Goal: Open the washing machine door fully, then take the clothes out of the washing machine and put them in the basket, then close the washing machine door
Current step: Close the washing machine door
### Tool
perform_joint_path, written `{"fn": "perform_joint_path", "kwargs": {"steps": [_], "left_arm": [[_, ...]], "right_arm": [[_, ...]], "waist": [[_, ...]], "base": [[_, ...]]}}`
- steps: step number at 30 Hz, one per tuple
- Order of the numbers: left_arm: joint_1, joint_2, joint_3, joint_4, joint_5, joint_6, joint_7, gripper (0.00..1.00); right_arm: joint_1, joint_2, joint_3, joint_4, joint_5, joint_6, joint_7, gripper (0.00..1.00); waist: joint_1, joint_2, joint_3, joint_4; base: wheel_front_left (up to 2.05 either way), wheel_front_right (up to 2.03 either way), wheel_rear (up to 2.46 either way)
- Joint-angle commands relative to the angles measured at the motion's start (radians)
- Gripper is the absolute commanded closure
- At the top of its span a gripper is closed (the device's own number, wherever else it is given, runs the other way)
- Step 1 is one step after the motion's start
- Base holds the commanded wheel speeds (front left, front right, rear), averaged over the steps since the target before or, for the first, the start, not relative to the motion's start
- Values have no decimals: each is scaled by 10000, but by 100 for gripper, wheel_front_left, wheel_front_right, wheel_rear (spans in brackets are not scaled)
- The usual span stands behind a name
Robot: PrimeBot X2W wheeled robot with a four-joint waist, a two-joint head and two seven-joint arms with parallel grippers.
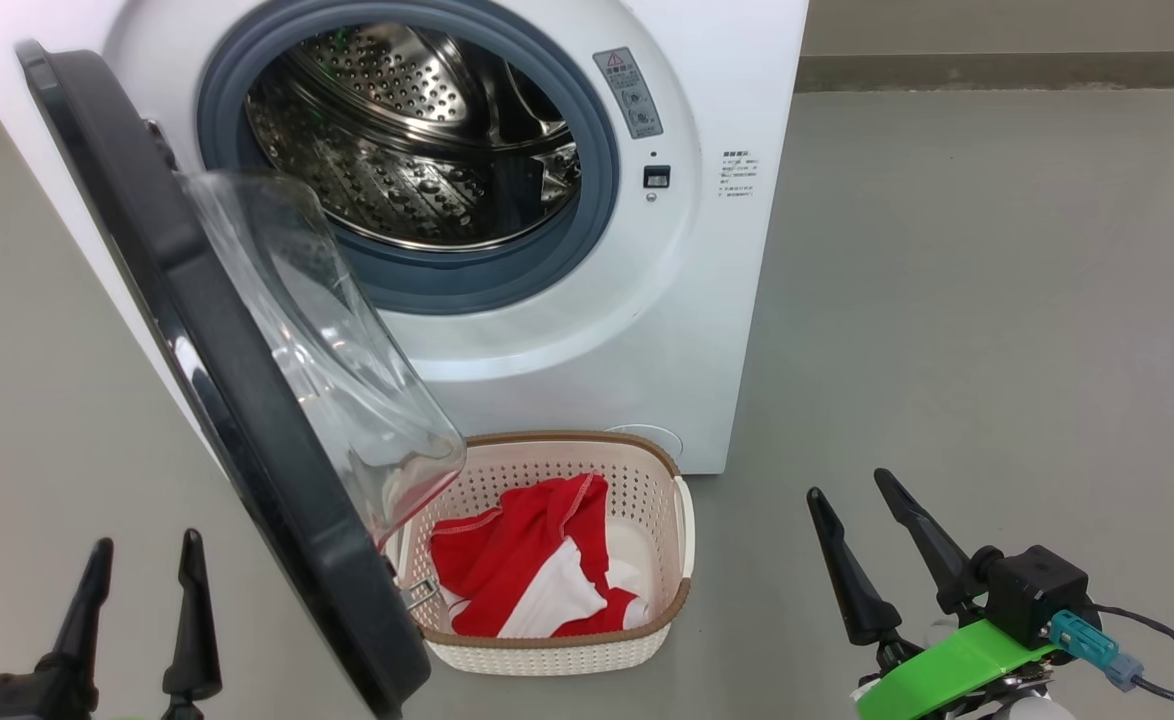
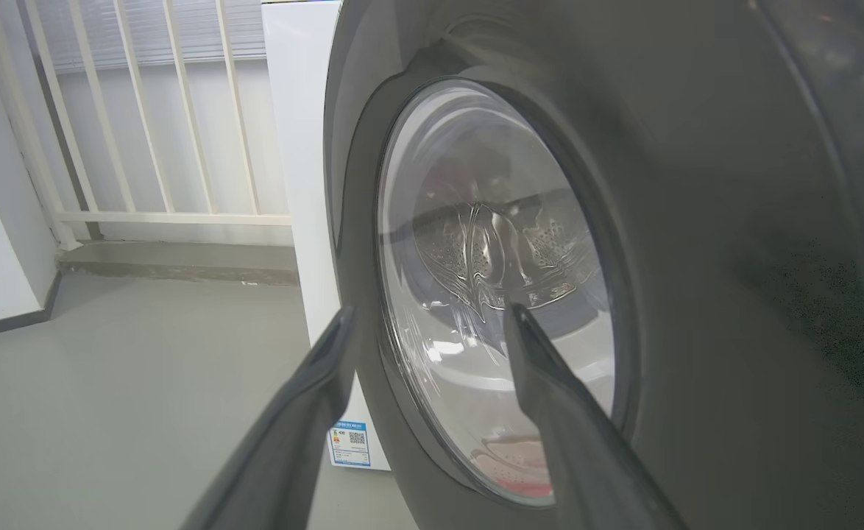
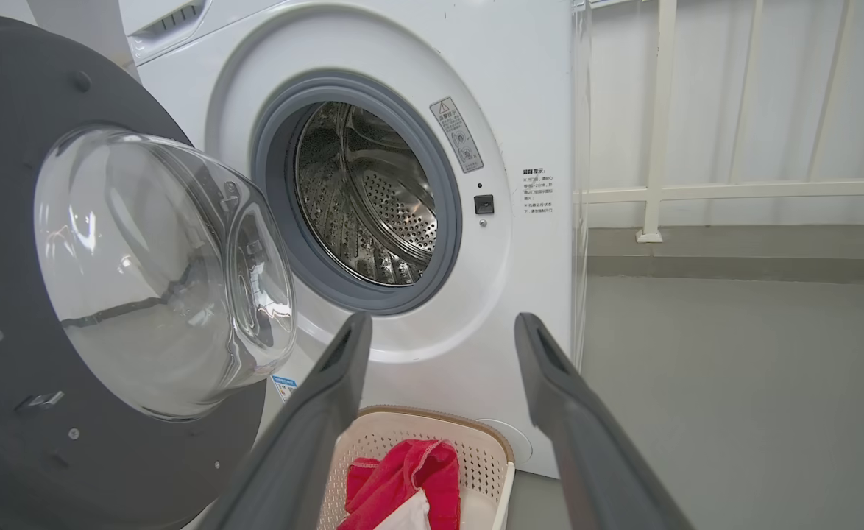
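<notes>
My left gripper [image 1: 145, 545] hangs empty with its fingers spread wide, just outside the washing machine door [image 1: 227, 400] and facing its outer side. My right gripper [image 1: 849, 485] is just as wide and holds nothing, up in the air facing the front of the machine. The red clothes [image 1: 527, 560] lie in that basket at the foot of the washing machine [image 1: 647, 330], and the drum [image 1: 397, 130] looks empty. I judge that only closing remains. The door is rigid, hinged and glossy, so I'd push flat on its black rim near the free edge, not on the glass bowl [image 1: 327, 340].
</notes>
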Motion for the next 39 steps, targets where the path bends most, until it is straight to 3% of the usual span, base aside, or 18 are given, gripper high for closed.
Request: {"fn": "perform_joint_path", "kwargs": {"steps": [1,2,4,8,11,14,18,22,25,26,29,32,39], "left_arm": [[-36,95,324,-232,90,-49,-122,0],[-20,93,303,-174,94,-50,-122,42],[-33,89,296,-128,45,-51,-122,100],[-250,67,274,-135,-589,-54,-122,100],[-539,46,298,-222,-1954,-55,-122,100],[-938,33,521,-157,-4255,-56,180,100],[-1493,29,689,-516,-7733,60,1348,100],[-1950,28,860,-1378,-10855,885,2952,100],[-2086,28,1010,-2073,-12549,1874,3969,100],[-2086,28,1010,-2073,-12549,1874,3969,100],[-2119,27,1028,-2807,-13698,2770,4681,100],[-2046,27,901,-3531,-14393,3328,5044,100],[-1732,73,521,-4361,-14341,3919,5371,100]], "right_arm": [[-310,-69,262,-245,67,63,-65,0],[-310,-68,260,-245,66,63,-65,0],[-308,-66,257,-247,68,63,-65,0],[-308,-62,247,-242,78,63,-65,0],[-313,-64,246,-232,78,63,-65,0],[-318,-71,242,-213,87,63,-65,0],[-318,-72,241,-170,119,63,-65,0],[-321,-69,239,-156,147,63,-65,0],[-338,-64,247,-155,171,63,-65,0],[-338,-64,247,-155,171,63,-65,0],[-366,-57,248,-153,196,63,-65,0],[-394,-52,271,-161,202,63,-65,0],[-428,-49,318,-180,207,63,-65,0]], "waist": [[0,0,-2,0],[0,0,-6,-2],[0,0,-4,-3],[0,0,10,16],[0,0,18,34],[0,0,27,46],[0,0,33,36],[0,0,54,7],[0,0,98,-45],[0,0,98,-45],[0,0,145,-108],[0,0,196,-191],[0,0,289,-376]], "base": [[0,0,0],[0,0,0],[0,0,0],[0,0,0],[0,0,0],[0,0,0],[0,0,0],[0,0,0],[0,0,0],[0,0,0],[0,0,0],[0,0,0],[0,0,0]]}}
